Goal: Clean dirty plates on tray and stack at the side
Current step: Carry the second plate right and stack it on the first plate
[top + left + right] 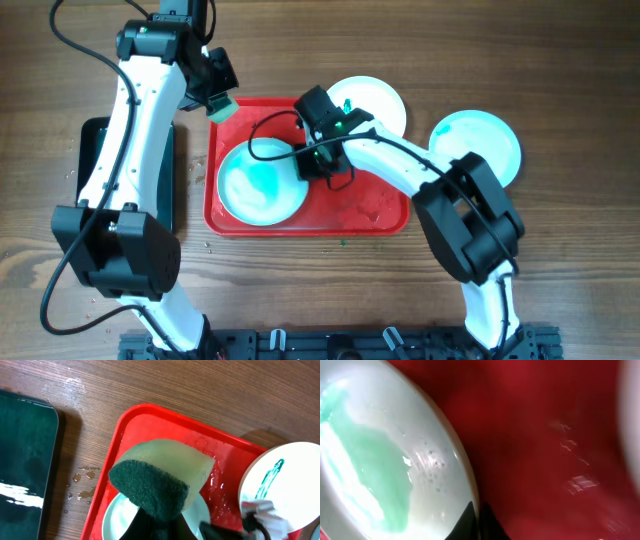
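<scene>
A plate with a wide teal smear lies in the left half of the red tray. My right gripper is shut on this plate's right rim; the right wrist view shows the fingers pinching the rim of the plate over the tray. My left gripper is shut on a sponge, green scouring side up, above the tray's far left corner. A second plate with a small green mark sits over the tray's back rim, at right. A third plate, pale teal, lies on the table at right.
A black tray lies left of the red tray, partly under my left arm, and shows in the left wrist view. Water drops dot the wooden table beside the red tray. The red tray floor is wet.
</scene>
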Robot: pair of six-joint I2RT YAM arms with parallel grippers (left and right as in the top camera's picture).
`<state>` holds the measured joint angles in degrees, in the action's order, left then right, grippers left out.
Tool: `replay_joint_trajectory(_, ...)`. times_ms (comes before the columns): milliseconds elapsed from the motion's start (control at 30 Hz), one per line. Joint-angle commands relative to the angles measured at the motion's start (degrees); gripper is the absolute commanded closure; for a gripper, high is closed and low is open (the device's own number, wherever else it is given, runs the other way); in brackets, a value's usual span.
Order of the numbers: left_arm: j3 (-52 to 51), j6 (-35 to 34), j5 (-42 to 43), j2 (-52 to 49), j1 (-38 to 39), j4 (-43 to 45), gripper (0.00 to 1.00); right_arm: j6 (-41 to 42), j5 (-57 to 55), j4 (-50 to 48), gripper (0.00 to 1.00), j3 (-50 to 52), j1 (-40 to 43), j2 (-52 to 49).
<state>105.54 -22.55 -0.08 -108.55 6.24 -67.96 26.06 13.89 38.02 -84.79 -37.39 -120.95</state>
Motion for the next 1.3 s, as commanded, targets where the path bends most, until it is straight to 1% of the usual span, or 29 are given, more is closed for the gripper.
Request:
replay_joint_trajectory(0, 0.4, 1.3, -0.4, -0.3, -1.4, 0.4, 0.96, -2.1, -18.4, 5.2, 0.96, -0.7, 0.0, 13.3)
replay_joint_trajectory(33, 0.4, 1.3, -0.4, -0.3, -1.4, 0.5, 0.96, -2.2, -27.1, 6.9, 0.96, -0.7, -0.6, 17.4)
replay_joint_trajectory(100, 0.4, 1.3, -0.4, -0.3, -1.4, 0.9, 0.96, -3.9, -38.3, 8.0, 0.96, -0.7, -2.5, 21.4)
replay_joint_trajectory(133, 0.4, 1.0, -0.4, -0.4, -1.4, 1.6, 0.96, -5.2, -46.6, 8.1, 0.96, -0.7, -4.9, 23.1)
replay_joint_trajectory(200, 0.4, -1.9, -0.4, -0.4, -1.4, 2.2, 0.96, -5.2, -58.9, 9.1, 0.96, -0.7, -9.0, 23.5)
replay_joint_trajectory(267, 0.4, -2.1, -0.4, -0.4, -1.4, 2.2, 0.96, -5.0, -70.4, 10.1, 0.96, -0.6, -13.7, 23.5)
replay_joint_trajectory(300, 0.4, -2.1, -0.4, -0.4, -1.4, 2.2, 0.96, -5.1, -79.6, 10.0, 0.96, -0.6, -18.2, 23.5)
replay_joint_trajectory(367, 0.4, -2.2, -0.4, -0.4, -1.4, 2.2, 0.96, -5.2, -87.7, 10.1, 0.96, -0.6, -22.8, 23.5)
replay_joint_trajectory(500, 0.4, -2.4, -0.4, -0.4, -1.7, 2.2, 0.96, -7.8, -99.3, 9.1, 0.96, -0.6, -28.0, 23.5)
replay_joint_trajectory(600, 0.4, -3.4, -0.4, -0.4, -1.9, 2.1, 0.96, -7.8, -100.9, 8.9, 0.96, -0.6, -29.3, 23.5)
replay_joint_trajectory(633, 0.4, -3.4, -0.4, -0.4, -1.9, 2.1, 0.96, -7.6, -100.6, 8.4, 0.96, -0.6, -29.2, 23.5)
replay_joint_trajectory(667, 0.4, -3.4, -0.4, -0.4, -1.9, 2.1, 0.96, -8.7, -97.5, 7.4, 0.96, -0.6, -28.9, 23.5)
replay_joint_trajectory(700, 0.4, -3.7, -0.1, -0.4, -1.8, 2.1, 0.96, -9.6, -89.3, 7.7, 0.96, -0.6, -28.3, 24.1)
replay_joint_trajectory(733, 0.2, -3.6, 0.5, -0.4, -1.4, 2.1, 0.96, -8.6, -77.8, 8.2, 0.96, -0.6, -26.9, 25.6)
replay_joint_trajectory(767, -0.3, -3.6, 0.5, -0.4, -1.1, 2.1, 0.96, -4.7, -67.8, 8.9, 0.96, -0.6, -24.7, 27.8)
replay_joint_trajectory(800, -1.1, -3.6, 0.5, -0.4, -0.6, 2.1, 0.96, -1.8, -60.3, 9.6, 0.96, -0.6, -21.5, 30.3)
replay_joint_trajectory(833, -2.7, -3.7, 0.5, -0.4, -0.1, 2.2, 0.96, -1.4, -51.5, 10.1, 0.96, -0.6, -16.4, 33.6)
replay_joint_trajectory(867, -4.0, -3.7, 0.5, -0.4, 0.4, 2.6, 0.96, -1.1, -46.0, 10.8, 0.96, -0.6, -12.2, 35.8)
replay_joint_trajectory(933, -6.4, -6.0, 0.8, -0.4, 1.2, 4.1, 0.96, 1.6, -33.0, 13.8, 0.96, -0.6, 1.4, 40.2)
replay_joint_trajectory(967, -6.8, -7.4, 1.2, -0.4, 1.6, 4.8, 0.96, 2.6, -24.8, 15.1, 0.96, -0.6, 10.5, 41.4)
replay_joint_trajectory(1000, -7.0, -7.8, 1.2, -0.4, 2.1, 5.5, 0.96, 2.5, -19.4, 16.2, 0.96, -0.6, 18.6, 41.4)
replay_joint_trajectory(1033, -7.0, -7.8, 1.1, -0.4, 2.5, 5.9, 0.96, 2.4, -15.9, 16.7, 0.96, 0.1, 27.0, 41.0)
replay_joint_trajectory(1100, -7.0, -7.8, 1.1, -0.4, 3.1, 6.3, 0.96, 2.4, -15.3, 16.9, 0.95, 1.9, 37.1, 39.7)
replay_joint_trajectory(1133, -7.0, -7.8, 1.1, -0.4, 3.3, 6.6, 0.96, 2.4, -15.3, 16.6, 0.96, 2.7, 39.5, 39.3)
replay_joint_trajectory(1167, -7.0, -7.8, 1.1, -0.4, 3.6, 7.0, 0.96, 2.4, -15.3, 15.4, 0.96, 4.9, 44.3, 37.8)
replay_joint_trajectory(1267, -7.0, -7.8, 1.1, -0.4, 3.8, 7.4, 0.96, 2.4, -15.0, 10.8, 0.96, 11.8, 52.2, 31.9)
